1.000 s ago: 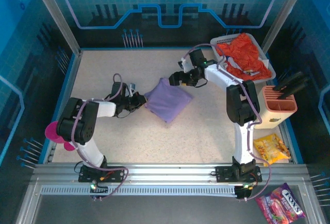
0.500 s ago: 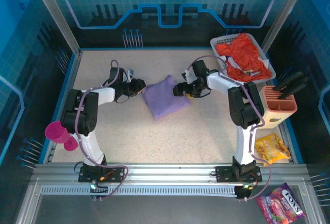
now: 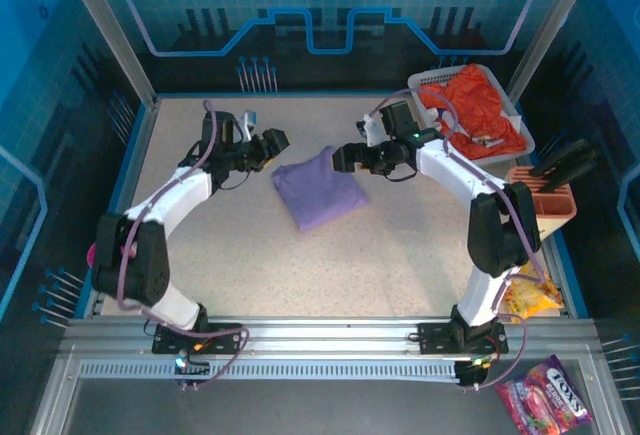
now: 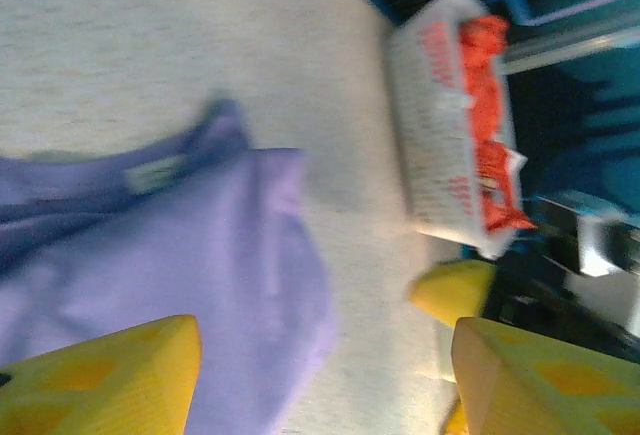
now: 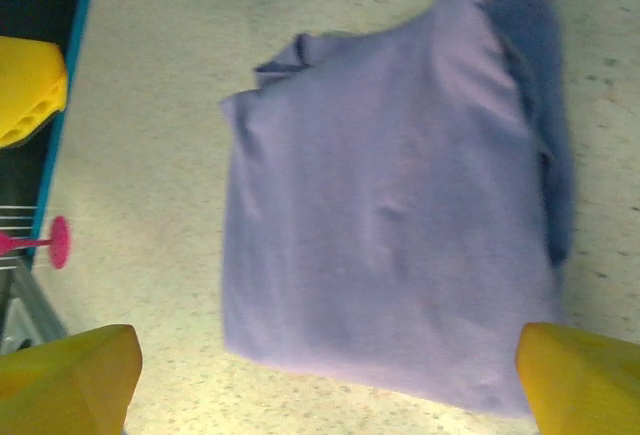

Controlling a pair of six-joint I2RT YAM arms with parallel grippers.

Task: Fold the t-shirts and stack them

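The lavender-purple t-shirt [image 3: 318, 190] lies folded in a rough square on the speckled table, apart from both grippers. The left gripper [image 3: 275, 143] hovers off its upper left corner, open and holding nothing. In the left wrist view the yellow fingers [image 4: 100, 375] frame the purple shirt [image 4: 170, 255] and bare table. The right gripper [image 3: 345, 158] hangs open over the shirt's upper right edge. Its wrist view looks down on the purple shirt [image 5: 390, 215]. The orange-red t-shirt [image 3: 475, 110] lies crumpled in the white basket [image 3: 430, 80] at the back right.
A peach utensil holder [image 3: 545, 200] with black tools stands at the right edge, below the basket. A yellow snack bag [image 3: 525, 285] lies nearer, and a purple bag [image 3: 545, 395] sits off the table. A pink object [image 3: 95, 253] sits at the left edge.
The left gripper has opened, let go of the purple shirt and risen toward the back. The right gripper has risen and widened. The shirt has settled folded on the table.
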